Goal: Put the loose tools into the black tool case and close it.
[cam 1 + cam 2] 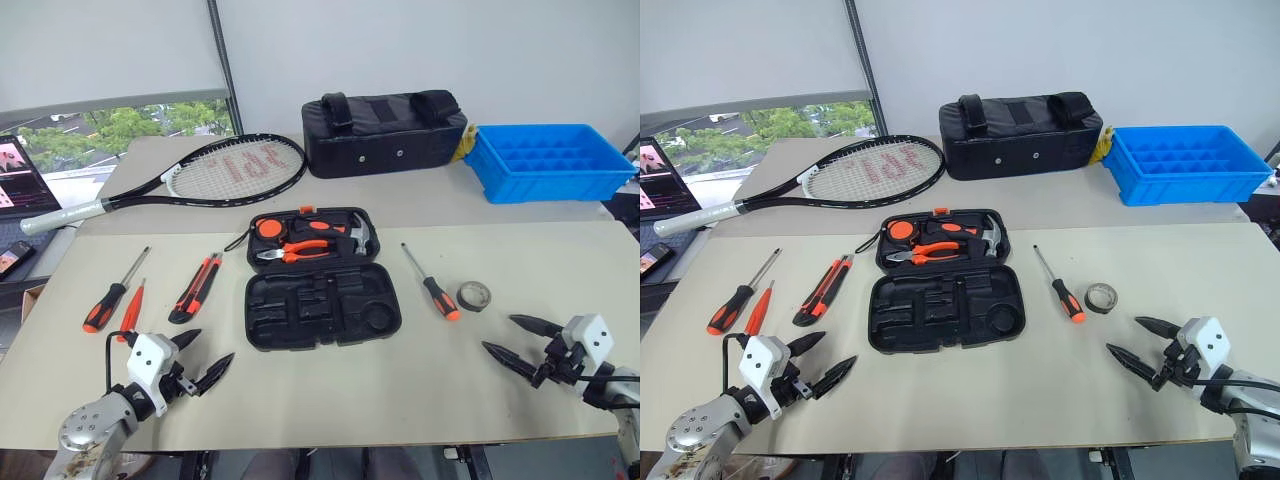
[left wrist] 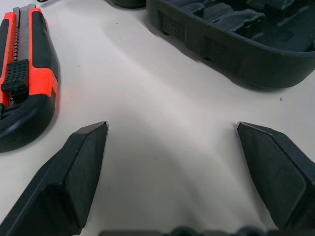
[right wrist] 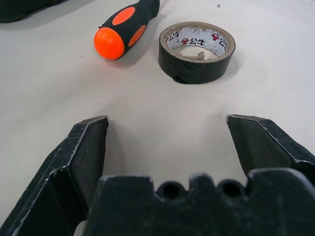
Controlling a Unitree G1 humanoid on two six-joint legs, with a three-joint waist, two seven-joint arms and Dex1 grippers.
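From the head views, the moulded black case (image 1: pixel 322 278) lies open at the table's (image 1: pixel 330 400) centre, its far half holding pliers and a hammer, its near half showing bare tool-shaped recesses; left of it lie the knife (image 1: pixel 196 288), a thin orange screwdriver (image 1: pixel 133 310) and a longer screwdriver (image 1: pixel 115 292) with orange-and-black grip; right of it lie another screwdriver (image 1: pixel 431 282) and, just beside that one's handle, the tape roll (image 1: pixel 474 295); beyond the case rest a racket (image 1: pixel 190 178), a fabric bag (image 1: pixel 385 132) and a blue plastic bin (image 1: pixel 548 162); the left gripper (image 1: pixel 200 360) and right gripper (image 1: pixel 510 340) hover near the front edge, both spread and empty. In the left wrist view the pointed matte fingers (image 2: pixel 74 182) stand wide apart over bare table, the knife's ribbed black slider ahead on one side, the case's rounded corner on the other. In the right wrist view the fingers (image 3: pixel 78 157) gape toward the dark tape roll, whose pale inner core bears printed red marks and the characters 公牛; the glossy orange butt of the screwdriver lies close beside it.
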